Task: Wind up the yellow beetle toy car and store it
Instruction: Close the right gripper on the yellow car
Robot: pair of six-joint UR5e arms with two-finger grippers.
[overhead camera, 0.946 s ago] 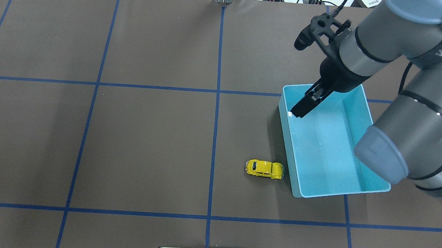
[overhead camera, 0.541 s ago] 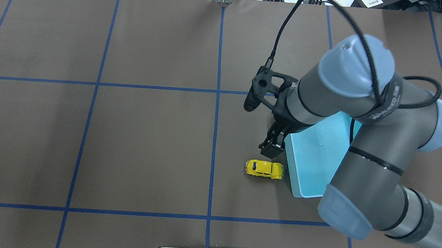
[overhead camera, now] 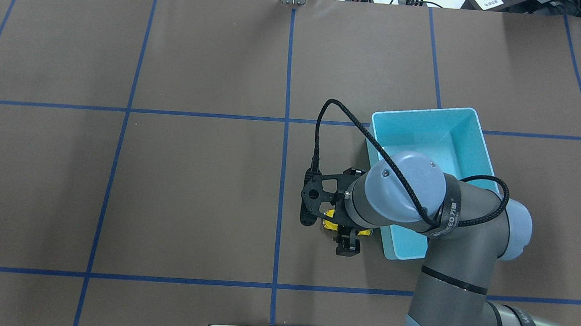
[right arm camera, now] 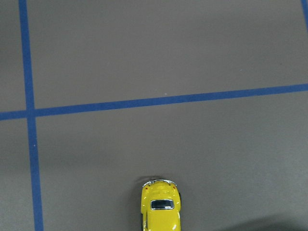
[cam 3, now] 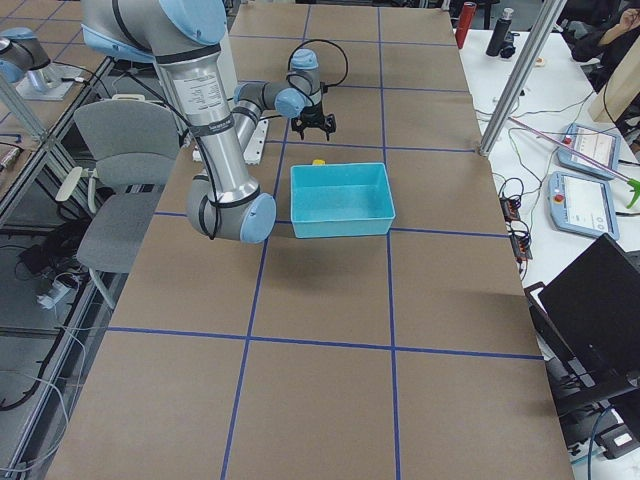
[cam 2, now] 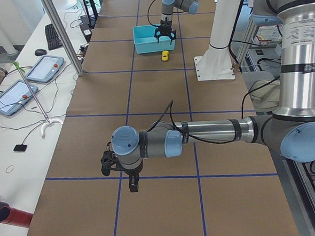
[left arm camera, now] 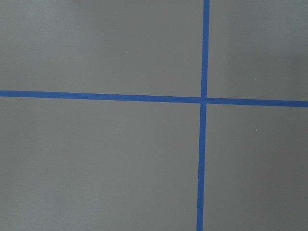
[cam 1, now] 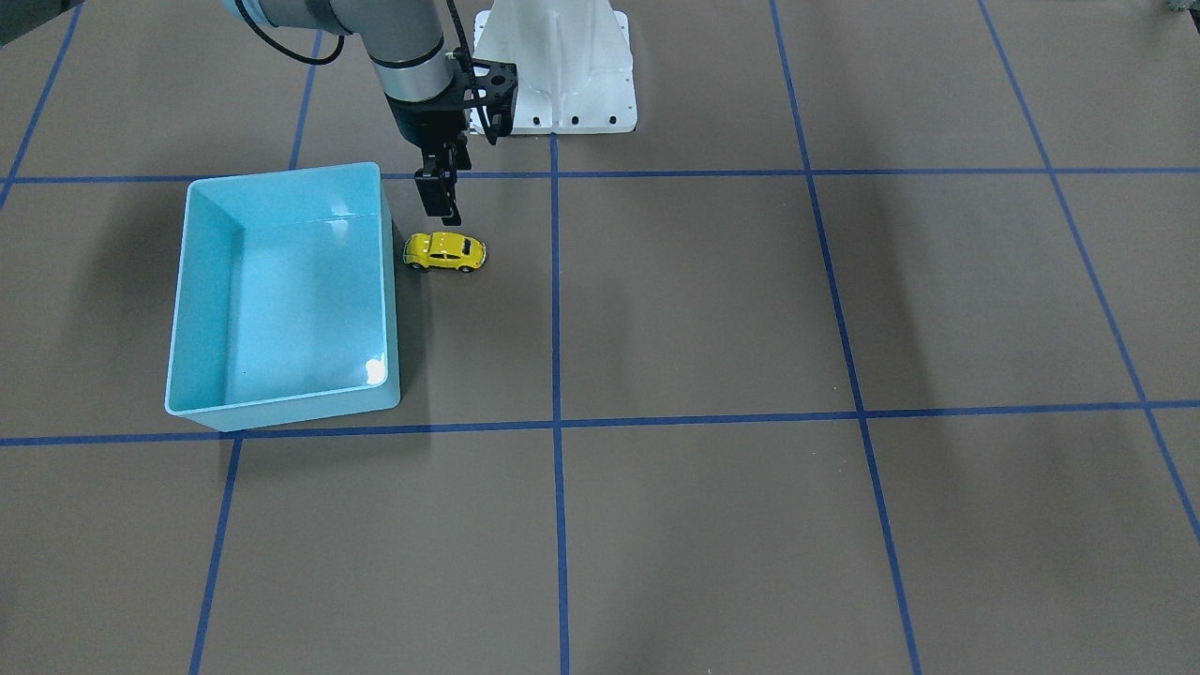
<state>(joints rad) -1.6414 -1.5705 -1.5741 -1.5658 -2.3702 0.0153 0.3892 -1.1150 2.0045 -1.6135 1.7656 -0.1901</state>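
- The toy car stands on its wheels on the desk. It is outside the bin, just beside the bin's wall and near the corner closest to the robot.
- The right fingers hang over the toy car, spread apart and gripping nothing. The two side views show the spread most plainly.
- The left fingers appear only in the left side view, well apart from the toy car. I cannot tell whether they are spread or closed.
- The toy car looks small, light and rigid. Its glossy rounded shell probably lets fingers slide off the roof or the nose.
- The flatter flanks, low across the doors, look like the best place to take hold. The fingers would close across its width.
- The wheels will likely roll under a nudge, so a straight descent seems safest.
- The front view shows the whole toy car and its narrow gap to the bin. In the overhead view the wrist covers all but slivers of yellow.
- The right wrist view catches only one end of the toy car at its bottom edge, with no fingers in sight.
- The left wrist view shows only desk and blue tape lines.
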